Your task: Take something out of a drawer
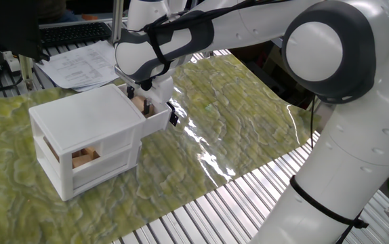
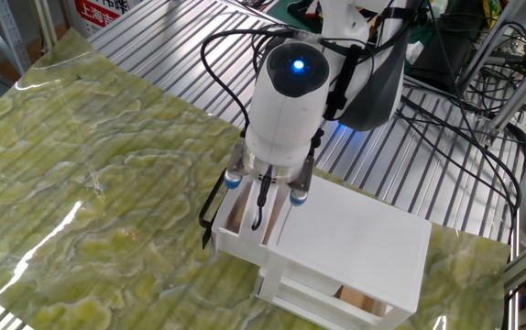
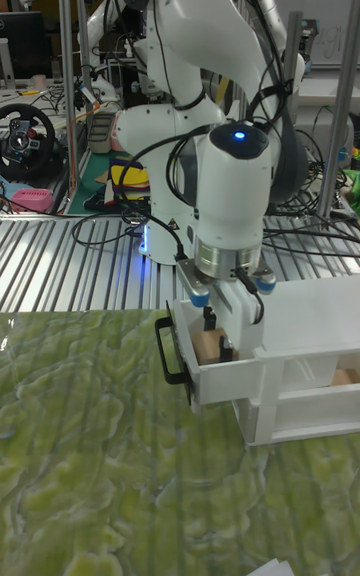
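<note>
The white two-drawer box (image 1: 79,122) has its upper drawer (image 1: 155,116) pulled out, with the black handle (image 3: 165,350) at the front. My gripper (image 1: 139,102) reaches straight down into this drawer. A small tan wooden block (image 3: 211,344) sits between its black fingers (image 3: 209,320), which stand close against both sides. From above, the gripper (image 2: 265,213) and wrist hide most of the drawer's inside (image 2: 235,227), and only parts of the block show there. The block (image 1: 138,104) still rests low in the drawer.
The lower drawer (image 1: 96,163) is closed and holds other tan blocks (image 1: 83,157). A green marbled mat (image 1: 235,115) covers the table. Papers (image 1: 79,64) and a keyboard (image 1: 72,32) lie behind the box. Bare metal slats (image 2: 410,156) run beyond the mat's edge.
</note>
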Controlling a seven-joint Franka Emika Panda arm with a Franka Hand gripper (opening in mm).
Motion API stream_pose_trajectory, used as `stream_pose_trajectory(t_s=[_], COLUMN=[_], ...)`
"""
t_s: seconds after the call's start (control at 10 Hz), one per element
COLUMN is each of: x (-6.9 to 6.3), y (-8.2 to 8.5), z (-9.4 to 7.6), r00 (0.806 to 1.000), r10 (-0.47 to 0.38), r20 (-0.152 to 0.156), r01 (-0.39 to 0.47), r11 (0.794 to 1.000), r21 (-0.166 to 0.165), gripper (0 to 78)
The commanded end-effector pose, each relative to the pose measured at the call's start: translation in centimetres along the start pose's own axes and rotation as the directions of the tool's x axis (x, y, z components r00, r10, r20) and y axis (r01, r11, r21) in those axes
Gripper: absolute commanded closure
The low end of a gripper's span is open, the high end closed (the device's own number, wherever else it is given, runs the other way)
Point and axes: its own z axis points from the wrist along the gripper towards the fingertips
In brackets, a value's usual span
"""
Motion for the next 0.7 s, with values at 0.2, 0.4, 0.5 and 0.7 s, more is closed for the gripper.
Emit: stream_pose_trajectory(t_s=[0.2,0.4,0.5,0.7], x=[-0.61,-0.37,-0.15,0.25], y=[-1.11,-1.19,-1.24,-1.4], z=[-2.39,-2.68,-2.82,-3.18], r00=[0.999,0.999,0.999,0.999], r10=[-0.048,-0.046,-0.043,-0.045], r20=[0.015,0.014,0.015,0.017], r01=[0.048,0.046,0.043,0.045], r11=[0.999,0.999,0.999,0.999], r21=[-0.009,-0.01,-0.011,-0.009], gripper=[76.2,76.2,76.2,76.2])
